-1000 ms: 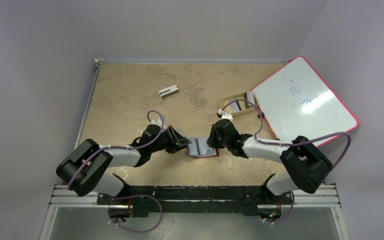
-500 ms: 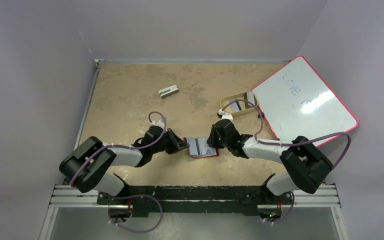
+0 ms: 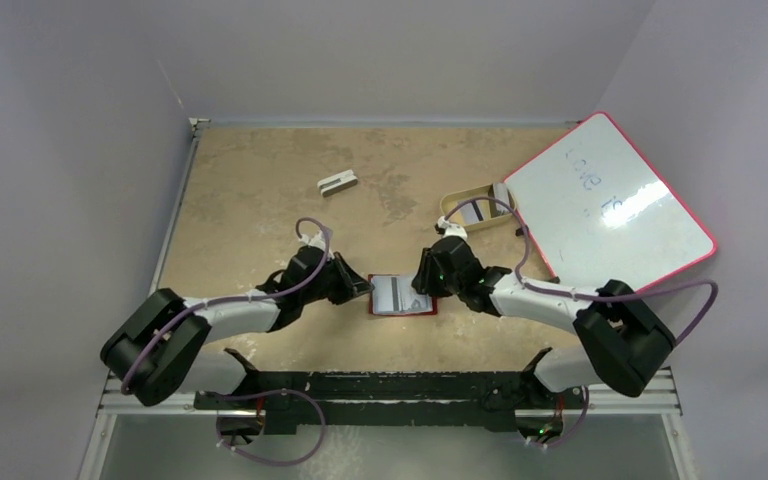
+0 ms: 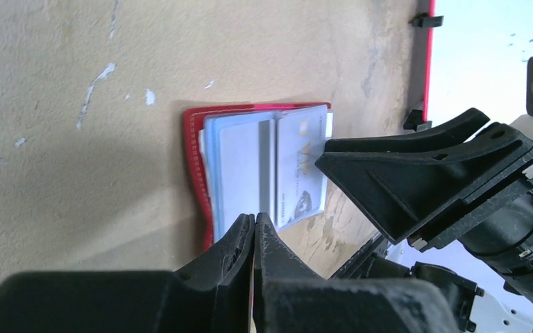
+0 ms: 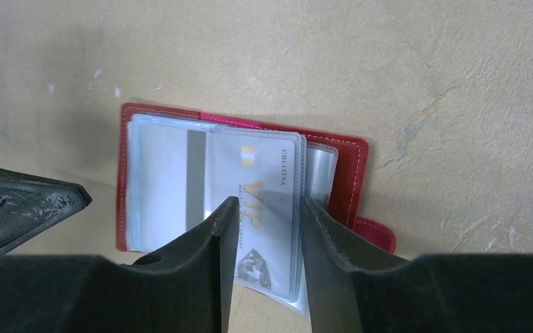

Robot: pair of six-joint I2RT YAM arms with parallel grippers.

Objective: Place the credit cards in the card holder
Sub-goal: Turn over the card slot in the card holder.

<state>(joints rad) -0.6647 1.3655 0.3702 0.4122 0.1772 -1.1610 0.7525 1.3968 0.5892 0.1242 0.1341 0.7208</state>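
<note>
The red card holder (image 3: 424, 309) lies open on the table between both grippers, its clear sleeves (image 4: 239, 163) showing. A silver VIP credit card (image 5: 267, 201) lies on its right half and sticks out past the near edge. A grey credit card with a dark stripe (image 5: 170, 187) sits in the left sleeve. My left gripper (image 4: 255, 217) is shut, with nothing seen between the tips, at the holder's left edge (image 3: 366, 290). My right gripper (image 5: 268, 202) is open, one finger over the VIP card and the other at its right edge, just above it (image 3: 422, 288).
A tan oval tray (image 3: 457, 200) holding more cards stands behind the right arm. Beside it a red-rimmed whiteboard (image 3: 610, 195) leans at the right. A small grey-white block (image 3: 337, 183) lies slightly left of centre. Walls close in the table on the left, back and right.
My left gripper has shut and moved slightly left at the holder's edge. The right jaws have spread a little over the VIP card. The holder now lies squarer.
</note>
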